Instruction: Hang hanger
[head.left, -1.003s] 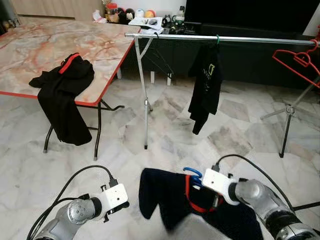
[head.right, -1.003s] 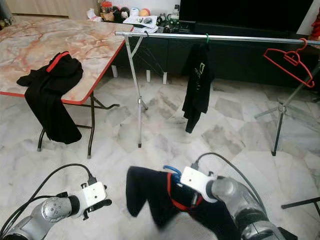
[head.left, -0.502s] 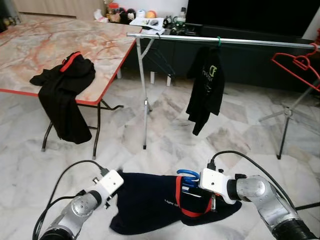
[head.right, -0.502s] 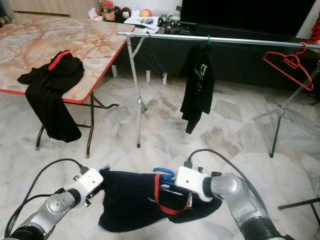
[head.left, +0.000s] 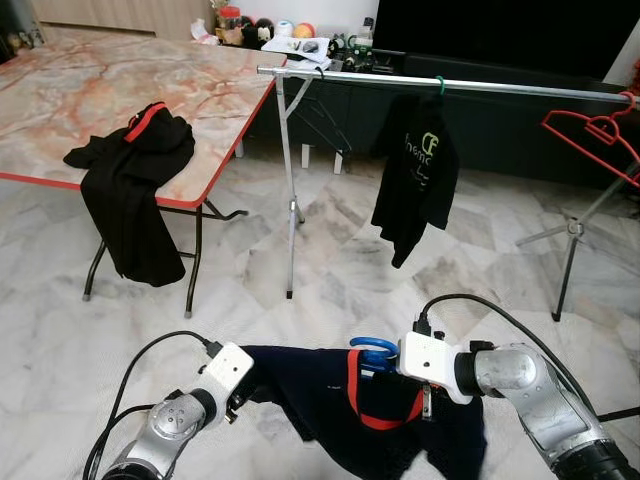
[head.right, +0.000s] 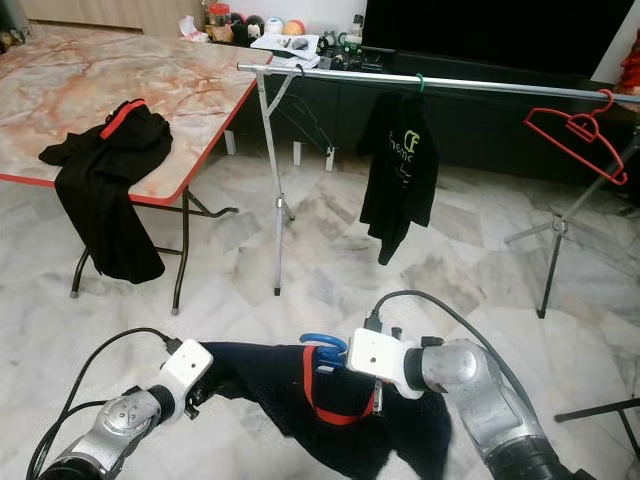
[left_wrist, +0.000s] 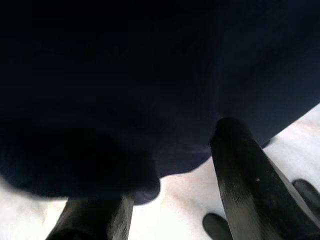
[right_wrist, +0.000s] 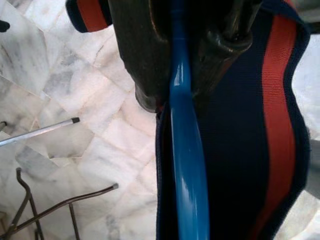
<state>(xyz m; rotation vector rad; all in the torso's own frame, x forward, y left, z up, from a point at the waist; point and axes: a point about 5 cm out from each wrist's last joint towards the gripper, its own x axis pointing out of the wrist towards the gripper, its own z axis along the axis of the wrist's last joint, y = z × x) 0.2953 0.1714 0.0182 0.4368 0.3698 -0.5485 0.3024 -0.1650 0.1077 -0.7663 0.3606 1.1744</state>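
Near, low and centre: blue hanger (head.left: 377, 350) pinched between the closed fingers of the right gripper (right_wrist: 172, 92), its hook poking out to the left of the wrist box, its shaft running straight through the grip in the right wrist view. Draped on that hanger, a dark navy shirt (head.left: 330, 400) with a red collar band, spread leftward and sagging toward the marble floor (head.left: 330, 260). At the shirt's left edge, the left gripper (left_wrist: 165, 165), fingers parted in the left wrist view with dark cloth lying across and between them; whether actually clamped on the fabric, cannot tell.

Farther off, one silver clothes rail (head.left: 450, 82) stretching left to right on thin legs. Hanging from it near the middle, one black shirt (head.left: 415, 170) with a pale logo on a green hanger. At the far right end, one bare red hanger (head.left: 590, 130).

Hangers counted: at least four — blue, green, red, and dark at the rail's left end. Garments counted: three, including one black garment (head.left: 130, 195) with red trim slumped over the near edge of the marble-topped folding table (head.left: 100, 90) at far left
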